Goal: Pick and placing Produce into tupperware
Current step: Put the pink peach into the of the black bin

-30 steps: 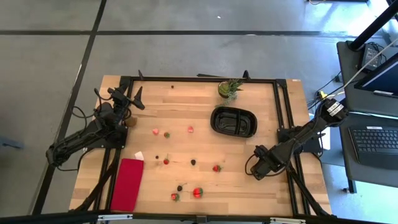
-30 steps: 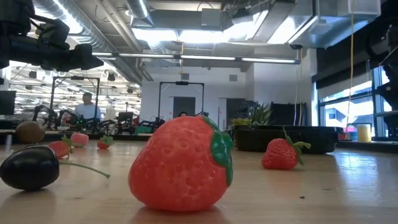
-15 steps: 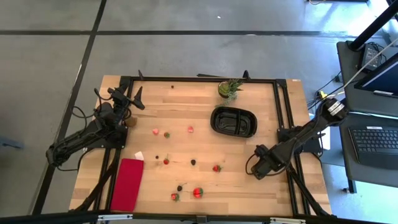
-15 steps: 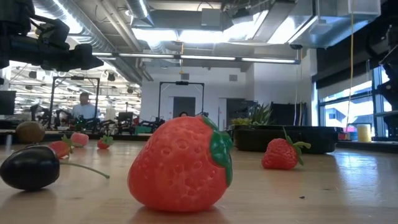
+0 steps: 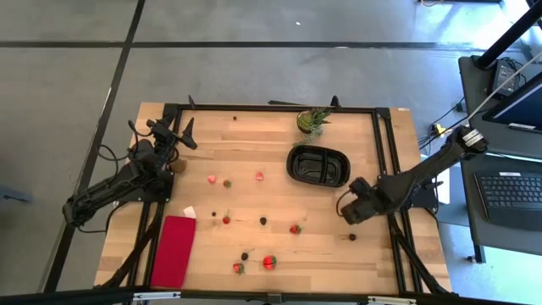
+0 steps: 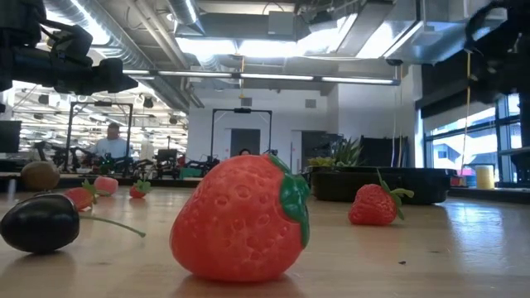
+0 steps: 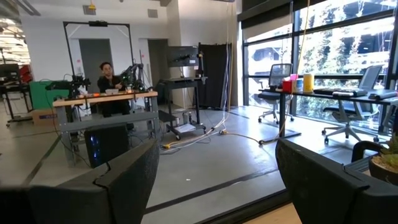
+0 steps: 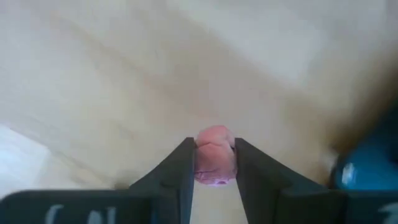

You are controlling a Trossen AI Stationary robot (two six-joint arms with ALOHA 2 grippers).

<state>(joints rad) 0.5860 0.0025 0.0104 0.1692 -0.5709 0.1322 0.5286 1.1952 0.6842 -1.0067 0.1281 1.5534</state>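
Right gripper (image 8: 213,177) is clamped on a small pink piece (image 8: 214,163), rounded and a little lumpy, pinched between both dark fingers (image 8: 180,177) with the pale table under it. From above, that gripper (image 5: 354,203) sits near the table's (image 5: 279,144) right edge, just below the tupperware (image 5: 319,164), its arm reaching in from the right side at a slant.

The tupperware is a black oval tray with a raised rim, toward the far right of the table, beside a green potted plant (image 5: 312,120) at the far edge. Nothing can be made out inside it.

Produce lies scattered over the middle and near side: a strawberry (image 5: 295,229) near the centre, a big strawberry (image 5: 269,262) at the near edge, a black berry (image 5: 263,221), and a dark piece (image 5: 352,237) near the right edge. A red cloth (image 5: 174,250) lies at the near left corner.

Left gripper (image 5: 179,134) waits over the far left corner, fingers spread wide and holding nothing, pointing out into the room.
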